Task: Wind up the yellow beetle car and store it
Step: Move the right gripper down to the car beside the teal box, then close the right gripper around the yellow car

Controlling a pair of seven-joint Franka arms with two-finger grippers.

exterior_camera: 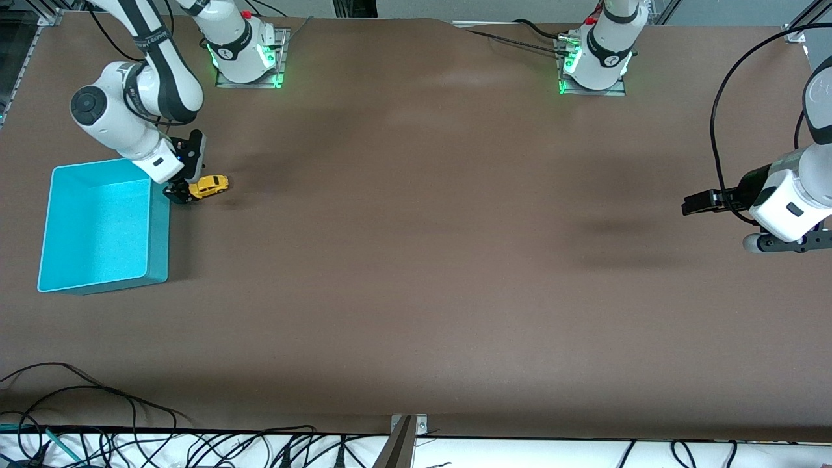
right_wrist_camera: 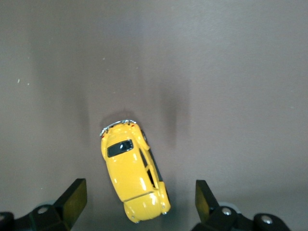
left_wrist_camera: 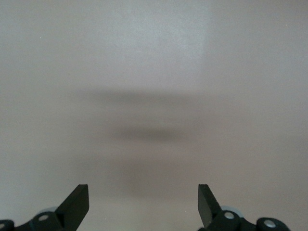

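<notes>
The yellow beetle car (exterior_camera: 209,185) stands on its wheels on the brown table, just beside the corner of the turquoise bin (exterior_camera: 159,240) that lies farther from the front camera. My right gripper (exterior_camera: 179,193) is low at the car's end nearest the bin. In the right wrist view the car (right_wrist_camera: 134,173) lies slantwise, one end of it between the spread fingers (right_wrist_camera: 74,198), which stand apart from it; the right gripper (right_wrist_camera: 139,195) is open. My left gripper (exterior_camera: 690,205) waits over bare table at the left arm's end, open with nothing in it (left_wrist_camera: 143,198).
The turquoise bin has nothing in it and sits at the right arm's end of the table. Cables (exterior_camera: 97,416) trail along the table edge nearest the front camera. Brown table top (exterior_camera: 416,260) stretches between the two arms.
</notes>
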